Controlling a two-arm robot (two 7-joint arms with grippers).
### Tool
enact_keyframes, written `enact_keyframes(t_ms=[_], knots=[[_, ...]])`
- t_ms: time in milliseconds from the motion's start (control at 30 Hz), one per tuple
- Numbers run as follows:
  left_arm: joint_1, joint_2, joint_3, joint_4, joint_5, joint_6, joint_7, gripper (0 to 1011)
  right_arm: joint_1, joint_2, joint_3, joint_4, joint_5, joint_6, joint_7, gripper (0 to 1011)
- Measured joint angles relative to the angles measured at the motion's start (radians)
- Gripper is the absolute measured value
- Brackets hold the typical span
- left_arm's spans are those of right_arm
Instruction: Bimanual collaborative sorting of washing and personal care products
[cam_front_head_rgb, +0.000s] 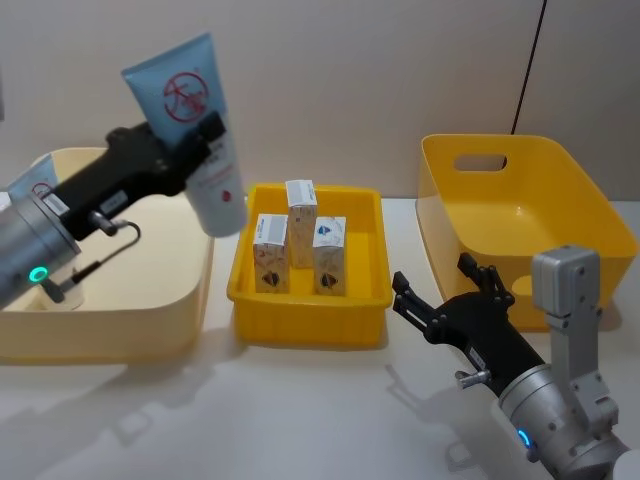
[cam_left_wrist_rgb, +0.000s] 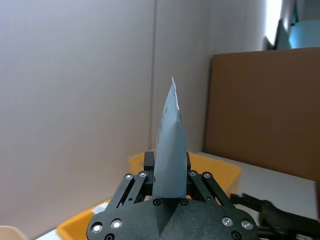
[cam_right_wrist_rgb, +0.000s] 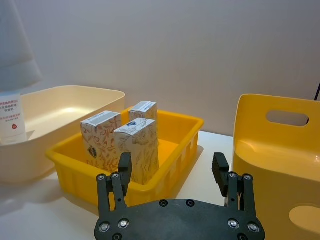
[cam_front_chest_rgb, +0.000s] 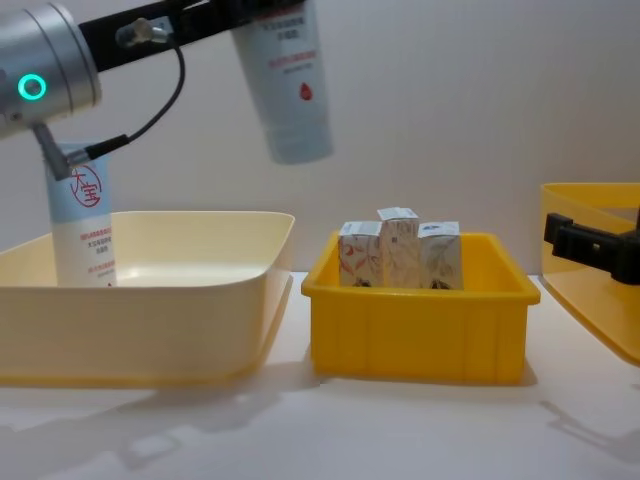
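Three swirl-printed white cartons (cam_front_head_rgb: 300, 245) binned; left gripper (cam_front_head_rgb: 200, 145) clamps pale-blue squeeze tube (cam_front_head_rgb: 180, 95) aloft, another tube (cam_front_chest_rgb: 82, 225) stands unsorted; right gripper (cam_front_head_rgb: 432, 283) agape.

pale-blue squeeze tube (cam_front_head_rgb: 182, 90) aloft, tilted cap-down; second tube (cam_front_chest_rgb: 82, 215) upright in cream tray (cam_front_chest_rgb: 200, 290); three white swirl-print cartons (cam_front_head_rgb: 300, 245) upright in yellow bin (cam_front_chest_rgb: 410, 340).

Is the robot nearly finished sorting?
Partly. Done: three cartons stand in the small yellow bin. In hand: the left gripper holds one blue tube up in the air. To do: that tube needs placing, another tube stands in the cream tray, and the open right gripper holds nothing.
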Motion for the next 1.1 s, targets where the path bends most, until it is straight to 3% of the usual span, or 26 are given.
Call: enact_keyframes(t_ms=[267, 667, 1100], knots=[[0.007, -0.008, 0.049, -0.013, -0.04, 0.025, -0.073, 283, 0.0, 0.0, 0.0, 0.0, 0.0, 0.0, 0.0, 1001], [0.011, -0.033, 0.135, 0.001, -0.057, 0.049, -0.146, 282, 0.0, 0.0, 0.0, 0.0, 0.0, 0.0, 0.001, 1001], [0.015, -0.046, 0.179, 0.011, -0.062, 0.06, -0.177, 283, 0.006, 0.011, 0.012, -0.001, 0.045, 0.003, 0.07, 1001]])
